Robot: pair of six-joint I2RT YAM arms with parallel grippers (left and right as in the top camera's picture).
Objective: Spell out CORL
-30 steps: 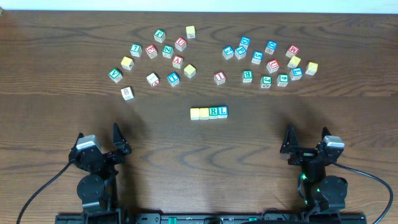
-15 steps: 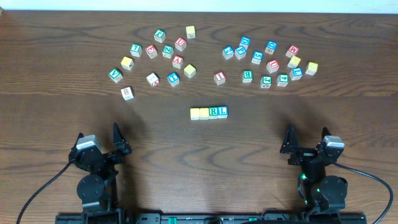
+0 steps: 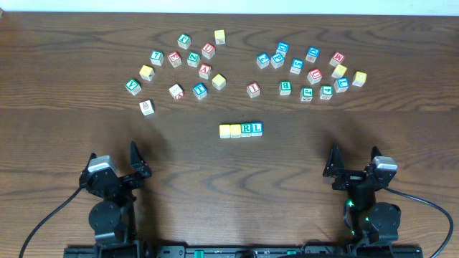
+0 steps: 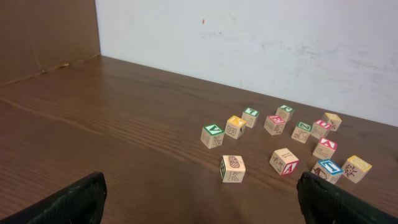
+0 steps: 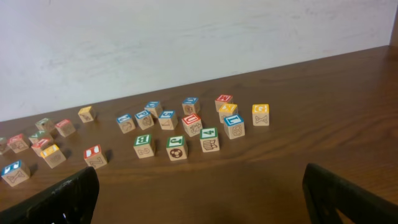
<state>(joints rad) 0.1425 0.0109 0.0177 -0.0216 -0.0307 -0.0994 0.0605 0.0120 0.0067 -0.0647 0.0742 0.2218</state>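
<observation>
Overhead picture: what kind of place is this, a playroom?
Probably a robot lab, not a playroom: two black robot arms sit at a dark wooden table holding small wooden letter cubes, beside a bare white wall.

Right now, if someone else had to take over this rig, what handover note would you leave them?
Left tool: open, empty, by its base, well short of the cubes.
Right tool: open, empty, likewise by its base.
Job's things: four cubes in a tight row mid-table: end yellow-topped cube, second yellow-topped cube, green R cube, blue L cube.
Done: the row is laid out; R and L read in order from above.
Left: the yellow tops show no readable letter from overhead, so confirm they are C and O.
Spare letter cubes lie scattered beyond the row.
</observation>
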